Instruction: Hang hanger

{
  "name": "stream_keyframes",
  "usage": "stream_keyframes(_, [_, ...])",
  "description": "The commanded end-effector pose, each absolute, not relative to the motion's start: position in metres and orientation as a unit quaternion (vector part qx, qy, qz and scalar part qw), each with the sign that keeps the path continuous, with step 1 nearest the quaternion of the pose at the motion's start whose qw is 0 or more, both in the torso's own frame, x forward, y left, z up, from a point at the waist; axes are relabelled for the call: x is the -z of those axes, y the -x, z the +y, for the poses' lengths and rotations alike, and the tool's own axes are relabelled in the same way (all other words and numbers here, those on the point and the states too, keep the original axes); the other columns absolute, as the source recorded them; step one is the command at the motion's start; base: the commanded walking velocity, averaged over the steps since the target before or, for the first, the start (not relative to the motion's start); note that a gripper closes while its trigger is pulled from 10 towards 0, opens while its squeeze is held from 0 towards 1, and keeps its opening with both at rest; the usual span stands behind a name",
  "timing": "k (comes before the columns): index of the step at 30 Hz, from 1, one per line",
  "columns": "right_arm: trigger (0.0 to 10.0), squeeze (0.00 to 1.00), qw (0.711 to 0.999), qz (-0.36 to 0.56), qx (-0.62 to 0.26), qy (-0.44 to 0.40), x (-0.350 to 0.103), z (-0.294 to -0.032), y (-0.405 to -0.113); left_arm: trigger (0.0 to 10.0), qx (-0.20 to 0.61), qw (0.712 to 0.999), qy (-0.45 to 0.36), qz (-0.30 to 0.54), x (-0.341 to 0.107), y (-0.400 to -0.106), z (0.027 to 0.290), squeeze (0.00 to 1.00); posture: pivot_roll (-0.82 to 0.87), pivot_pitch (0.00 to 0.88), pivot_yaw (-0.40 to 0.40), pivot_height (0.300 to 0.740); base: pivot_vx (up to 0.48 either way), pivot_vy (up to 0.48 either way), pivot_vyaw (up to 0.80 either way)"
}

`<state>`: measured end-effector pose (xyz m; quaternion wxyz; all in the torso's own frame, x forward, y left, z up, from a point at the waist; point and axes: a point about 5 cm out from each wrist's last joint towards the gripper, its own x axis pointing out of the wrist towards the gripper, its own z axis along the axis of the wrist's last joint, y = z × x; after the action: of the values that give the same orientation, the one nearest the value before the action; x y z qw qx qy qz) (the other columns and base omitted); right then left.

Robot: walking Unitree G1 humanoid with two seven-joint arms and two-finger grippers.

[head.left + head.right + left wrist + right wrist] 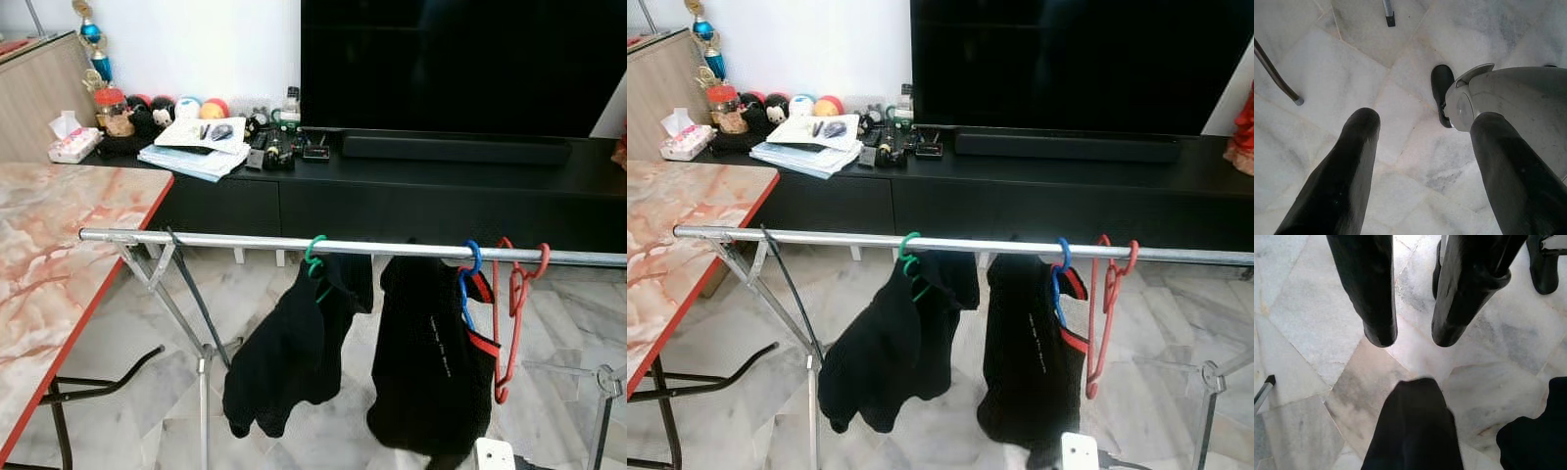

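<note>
Red hanger: hooked on rail, well above our grippers.
Left gripper: fingers apart, empty, idle.
Right gripper: parted, empty.

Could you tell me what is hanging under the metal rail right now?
Under the rail: green hanger with black garment, blue hanger with black garment, bare red hanger. The garments cover their hangers' arms.

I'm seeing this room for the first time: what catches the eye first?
A silver rail crosses the foreground, with two black garments hanging from it: one on a green hanger, one on a blue hanger. Beside the blue one hangs an empty red hanger. Behind stands a black TV unit; a marbled table sits on the left.
</note>
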<state>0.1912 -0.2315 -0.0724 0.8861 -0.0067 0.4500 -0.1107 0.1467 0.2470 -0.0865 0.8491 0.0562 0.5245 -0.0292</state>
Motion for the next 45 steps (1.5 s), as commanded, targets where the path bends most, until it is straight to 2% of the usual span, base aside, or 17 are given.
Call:
stream_keyframes(1, [10.0, 0.0, 0.888, 0.447, 0.107, 0.002, 0.073, -0.231, -0.19, 10.0, 0.032, 0.841, -0.063, 0.536, 0.088, -0.142, 0.25, 0.0, 0.18, 0.043, -0.013, 0.74, 0.0, 0.0, 0.0])
stream_keyframes(15, [10.0, 0.0, 0.941, 0.327, 0.08, -0.032, 0.059, -0.225, -0.204, 10.0, 0.04, 0.839, -0.069, 0.538, 0.088, -0.141, 0.25, 0.0, 0.15, 0.013, -0.009, 0.74, 0.0, 0.0, 0.0])
stream_keyframes(20, [10.0, 0.0, 0.95, 0.297, 0.083, -0.048, 0.055, -0.224, -0.206, 10.0, 0.042, 0.839, -0.07, 0.538, 0.087, -0.142, 0.25, 0.0, 0.15, 0.006, -0.006, 0.74, 0.0, 0.0, 0.0])
stream_keyframes(21, [10.0, 0.0, 0.976, 0.205, 0.067, -0.022, 0.034, -0.218, -0.211, 10.0, 0.042, 0.839, -0.071, 0.538, 0.087, -0.142, 0.251, 0.0, 0.14, 0.001, -0.002, 0.74, 0.0, 0.0, 0.0])
stream_keyframes(23, [10.0, 0.0, 0.996, 0.07, 0.048, -0.003, -0.018, -0.199, -0.212, 10.0, 0.043, 0.839, -0.072, 0.537, 0.087, -0.143, 0.251, 0.0, 0.14, 0.0, 0.0, 0.74, 0.0, 0.0, 0.0])
stream_keyframes(24, [10.0, 0.0, 0.998, 0.028, 0.049, -0.007, -0.038, -0.195, -0.215, 10.0, 0.043, 0.84, -0.073, 0.537, 0.087, -0.144, 0.251, 0.0, 0.14, 0.0, 0.002, 0.74, 0.0, 0.0, 0.0])
stream_keyframes(27, [10.0, 0.0, 0.998, -0.006, 0.054, -0.011, -0.054, -0.195, -0.233, 10.0, 0.041, 0.842, -0.076, 0.533, 0.086, -0.147, 0.25, 0.0, 0.14, 0.0, 0.003, 0.74, 0.0, 0.0, 0.0])
stream_keyframes(28, [10.0, 0.0, 0.998, -0.006, 0.054, -0.011, -0.054, -0.195, -0.233, 10.0, 0.041, 0.842, -0.076, 0.533, 0.086, -0.147, 0.25, 0.0, 0.14, 0.0, 0.003, 0.74, 0.0, 0.0, 0.0])
stream_keyframes(30, [10.0, 0.0, 0.998, -0.028, 0.056, -0.027, -0.064, -0.193, -0.251, 10.0, 0.037, 0.844, -0.078, 0.53, 0.085, -0.149, 0.251, 0.0, 0.14, 0.0, 0.004, 0.74, 0.0, 0.0, 0.0])
stream_keyframes(35, [10.0, 0.0, 0.997, -0.017, 0.054, -0.043, -0.077, -0.187, -0.255, 10.0, 0.034, 0.846, -0.077, 0.526, 0.084, -0.151, 0.25, 0.0, 0.14, 0.0, 0.0, 0.74, 0.0, 0.0, 0.0])
stream_keyframes(45, [10.0, 0.0, 0.995, 0.046, 0.064, -0.06, -0.057, -0.191, -0.255, 10.0, 0.021, 0.854, -0.061, 0.516, 0.084, -0.153, 0.248, 0.0, 0.15, 0.0, -0.017, 0.74, 0.0, 0.0, 0.0])
